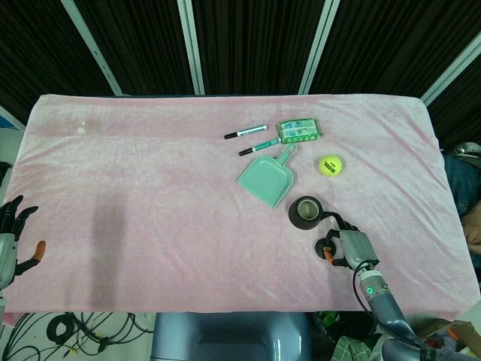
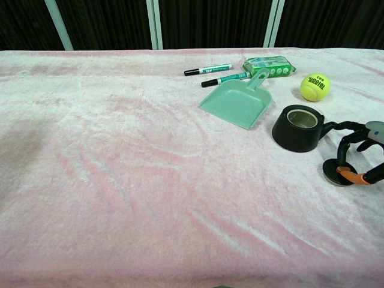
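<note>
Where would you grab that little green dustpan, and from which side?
Probably by its handle, coming from above on the far side: the dustpan lies flat, and the handle is its one narrow part, though it ends close to the marker and wipes pack.

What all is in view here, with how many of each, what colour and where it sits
teapot: 1, black, right part of the table, touched by the right hand's fingers
round disc: 1, dark, on the cloth under the right hand
dustpan: 1, mint green, right of centre, handle toward the far side
tennis ball: 1, yellow-green, right of the dustpan
markers: 2, one white with black cap, one green with black cap, far side beside the dustpan handle
wipes pack: 1, green, far side, right of the markers
table cloth: 1, pink, covers the table
right hand: 1, black and grey, near right edge
left hand: 1, black, near left edge, holds nothing
</note>
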Robot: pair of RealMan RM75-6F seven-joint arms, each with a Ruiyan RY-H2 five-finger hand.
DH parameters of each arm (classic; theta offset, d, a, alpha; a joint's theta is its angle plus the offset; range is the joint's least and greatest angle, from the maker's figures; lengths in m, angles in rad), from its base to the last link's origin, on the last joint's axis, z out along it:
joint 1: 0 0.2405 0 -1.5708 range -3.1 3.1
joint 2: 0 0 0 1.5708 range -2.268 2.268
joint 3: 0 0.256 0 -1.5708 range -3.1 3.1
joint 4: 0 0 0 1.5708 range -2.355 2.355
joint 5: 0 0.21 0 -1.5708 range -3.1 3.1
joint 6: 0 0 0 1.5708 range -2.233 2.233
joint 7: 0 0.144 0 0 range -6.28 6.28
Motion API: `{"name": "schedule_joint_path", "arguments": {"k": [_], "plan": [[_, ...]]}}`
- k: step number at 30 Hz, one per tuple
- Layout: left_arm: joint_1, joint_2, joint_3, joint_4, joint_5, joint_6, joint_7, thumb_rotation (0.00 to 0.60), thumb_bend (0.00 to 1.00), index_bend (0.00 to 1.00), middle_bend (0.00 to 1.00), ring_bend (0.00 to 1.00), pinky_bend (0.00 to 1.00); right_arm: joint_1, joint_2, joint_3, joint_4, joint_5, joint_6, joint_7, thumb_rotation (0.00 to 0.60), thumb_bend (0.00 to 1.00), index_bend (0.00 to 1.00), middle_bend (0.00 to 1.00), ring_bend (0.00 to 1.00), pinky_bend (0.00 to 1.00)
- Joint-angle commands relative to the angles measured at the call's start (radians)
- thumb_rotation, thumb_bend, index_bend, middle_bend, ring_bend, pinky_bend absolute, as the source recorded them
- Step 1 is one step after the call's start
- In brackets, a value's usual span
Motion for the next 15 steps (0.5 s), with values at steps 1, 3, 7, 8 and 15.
{"name": "schedule_joint_path", "arguments": {"k": [1, 3, 7, 8, 15], "plan": [[0.0, 0.0, 0.0, 0.0, 0.0, 0.0, 0.0, 0.6, 0.39, 0.16, 0.0, 0.0, 0.0, 0.001, 0.001, 0.0, 0.0, -0.002, -0.002, 0.002, 0.6, 0.35, 0.59, 0.03, 0.14, 0.18], [0.0, 0.0, 0.0, 0.0, 0.0, 0.0, 0.001, 0.6, 0.39, 0.16, 0.0, 0.0, 0.0, 0.001, 0.002, 0.0, 0.0, -0.002, -0.004, 0.002, 0.6, 0.35, 0.59, 0.03, 0.14, 0.18], [0.002, 0.001, 0.001, -0.001, 0.001, 0.003, 0.001, 0.6, 0.39, 0.16, 0.0, 0.0, 0.0, 0.003, 0.004, -0.002, 0.001, -0.001, -0.01, 0.002, 0.6, 0.36, 0.59, 0.03, 0.14, 0.18], [0.003, 0.001, 0.002, -0.001, 0.002, 0.005, 0.001, 0.6, 0.39, 0.16, 0.0, 0.0, 0.0, 0.003, 0.004, -0.004, 0.001, -0.001, -0.012, 0.002, 0.6, 0.36, 0.59, 0.03, 0.14, 0.18], [0.002, -0.001, -0.001, -0.002, -0.002, 0.004, -0.001, 0.6, 0.39, 0.16, 0.0, 0.0, 0.0, 0.003, 0.001, -0.003, 0.007, 0.0, -0.019, 0.012, 0.6, 0.36, 0.59, 0.03, 0.14, 0.18]]}}
